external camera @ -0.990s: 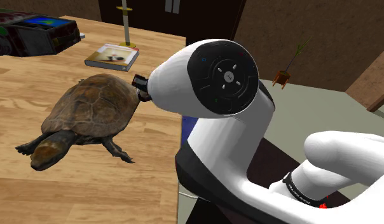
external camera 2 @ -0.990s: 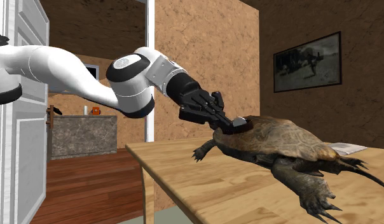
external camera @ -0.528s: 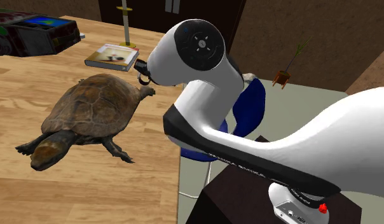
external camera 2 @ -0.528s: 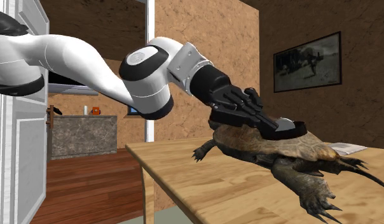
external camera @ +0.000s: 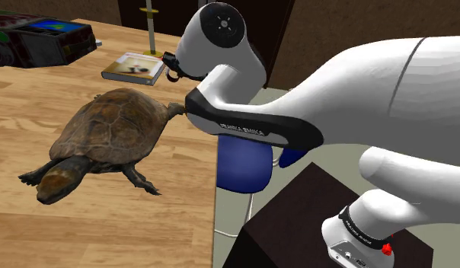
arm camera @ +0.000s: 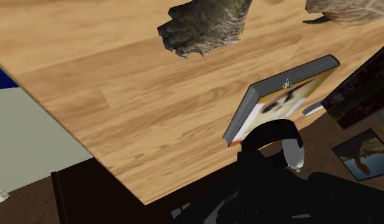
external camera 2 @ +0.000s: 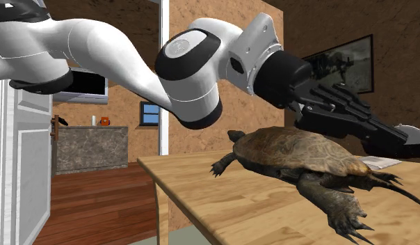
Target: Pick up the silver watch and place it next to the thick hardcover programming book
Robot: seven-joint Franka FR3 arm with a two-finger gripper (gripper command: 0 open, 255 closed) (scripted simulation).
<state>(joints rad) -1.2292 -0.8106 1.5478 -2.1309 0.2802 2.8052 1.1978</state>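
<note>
The silver watch (arm camera: 294,154), a silver case on a black strap loop, is clasped in my black gripper (arm camera: 273,162), which is shut on it. In the shoulder view the gripper (external camera: 172,67) hangs just off the near corner of the hardcover book (external camera: 135,67), which lies flat on the wooden table (external camera: 84,221). Seen from the wrist, the book (arm camera: 283,95) lies just beyond the watch. In the second exterior view the gripper (external camera 2: 400,141) carries the watch (external camera 2: 413,131) above the table, past the turtle, with the book (external camera 2: 380,162) behind it.
A large brown turtle (external camera: 107,131) fills the table's middle, in front of the book. A black box (external camera: 42,42) stands at the far left corner, a thin pole (external camera: 150,27) behind the book. A blue chair (external camera: 244,164) stands off the table's edge.
The arm has swung away from over the turtle's shell towards the book, carrying the watch with it. The gripper has stayed shut.
</note>
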